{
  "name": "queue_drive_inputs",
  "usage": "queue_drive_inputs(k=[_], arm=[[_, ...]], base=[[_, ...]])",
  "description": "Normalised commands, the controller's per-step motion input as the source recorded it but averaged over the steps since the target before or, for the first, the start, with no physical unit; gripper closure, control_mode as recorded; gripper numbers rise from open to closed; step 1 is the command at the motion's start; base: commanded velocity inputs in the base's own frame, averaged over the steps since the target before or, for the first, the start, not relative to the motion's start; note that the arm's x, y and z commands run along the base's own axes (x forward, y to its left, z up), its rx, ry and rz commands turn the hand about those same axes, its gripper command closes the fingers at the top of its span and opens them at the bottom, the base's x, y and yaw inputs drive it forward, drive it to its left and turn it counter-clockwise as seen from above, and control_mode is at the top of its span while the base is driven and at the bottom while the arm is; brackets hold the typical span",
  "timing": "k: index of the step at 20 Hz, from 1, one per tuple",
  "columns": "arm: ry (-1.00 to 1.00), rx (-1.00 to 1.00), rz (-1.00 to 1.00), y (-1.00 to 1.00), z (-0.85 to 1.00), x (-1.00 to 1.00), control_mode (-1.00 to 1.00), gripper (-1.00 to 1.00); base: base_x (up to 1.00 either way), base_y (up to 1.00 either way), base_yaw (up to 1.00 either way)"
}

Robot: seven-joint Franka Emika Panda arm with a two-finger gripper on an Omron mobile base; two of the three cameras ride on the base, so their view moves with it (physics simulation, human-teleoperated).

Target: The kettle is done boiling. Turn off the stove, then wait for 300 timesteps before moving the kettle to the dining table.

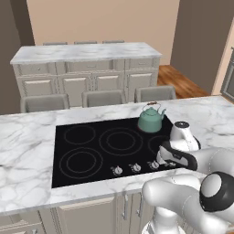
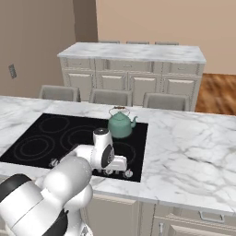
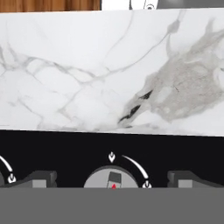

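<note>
Marble island counter, black stove

Across my marble island stand three grey chairs; behind them a cream cabinet run (marble-topped too), a peach wall, and wood floor rightward.
</note>
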Motion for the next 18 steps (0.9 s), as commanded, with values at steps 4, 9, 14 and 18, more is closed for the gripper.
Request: queue_drive_inputs(k=[4, 9, 14, 18], arm=[[0.00, 0.00, 0.00, 0.00, -0.11, 0.01, -1.00, -1.00], [0.00, 0.00, 0.00, 0.00, -0.08, 0.01, -1.00, -1.00], [0.00, 0.00, 0.00, 0.01, -0.17, 0.01, -1.00, 1.00], [0.01, 0.00, 0.00, 0.00, -0.08, 0.00, -1.00, 1.00]], base=[[0.00, 0.00, 0.00], [0.00, 0.00, 0.00], [0.00, 0.00, 0.00], [0.00, 0.00, 0.00]])
